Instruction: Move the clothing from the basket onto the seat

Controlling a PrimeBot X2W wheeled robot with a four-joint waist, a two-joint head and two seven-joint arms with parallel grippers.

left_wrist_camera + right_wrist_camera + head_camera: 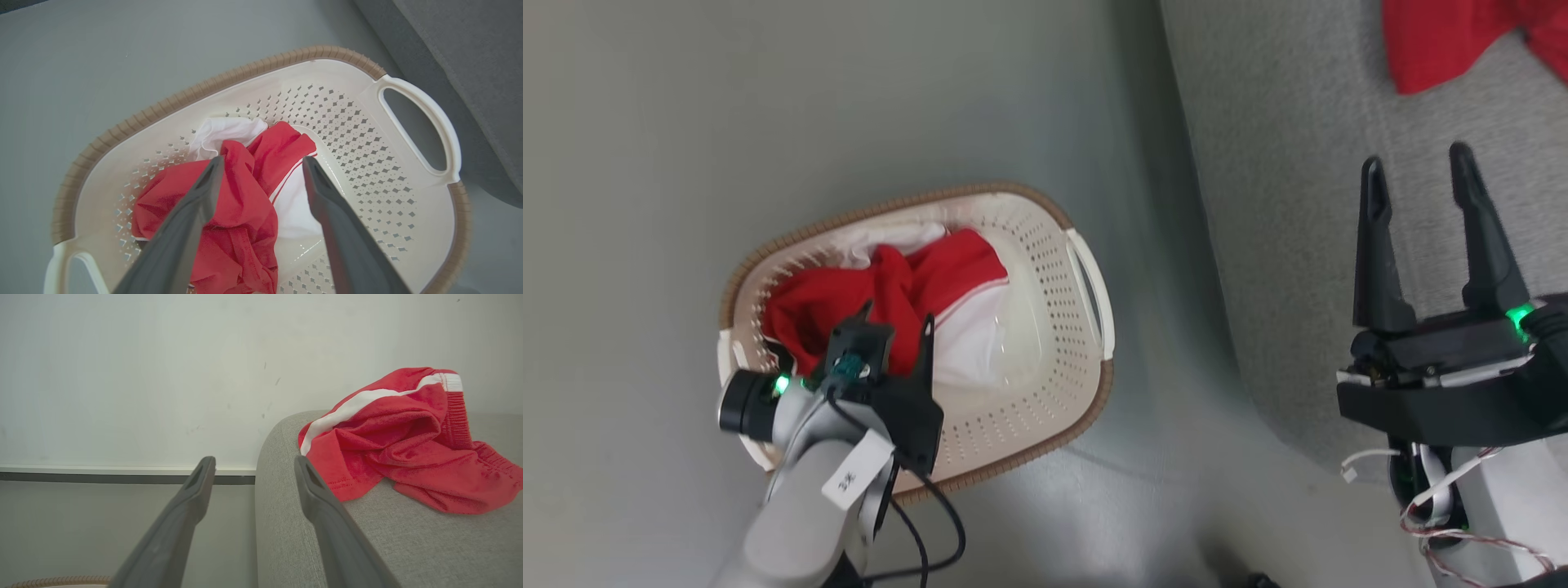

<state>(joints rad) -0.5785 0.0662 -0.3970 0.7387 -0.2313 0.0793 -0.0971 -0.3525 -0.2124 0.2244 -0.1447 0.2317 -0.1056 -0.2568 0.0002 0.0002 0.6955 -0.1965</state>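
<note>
Now we log left gripper (262, 163), spread, just above the clothing (245, 212) inside the basket (229, 83); right gripper (1415, 171), also spread, well away from the basket.

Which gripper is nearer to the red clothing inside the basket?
The left. The left gripper hangs open just above the clothing in the basket, fingers pointing down at it. The right gripper is open over the seat, well aside from the basket.

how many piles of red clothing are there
2: a crumpled red-and-white fabric bundle inside the cream perforated plastic basket, and a red white-striped garment on the grey woven seat cushion. The bundle may hide more garments.
</note>
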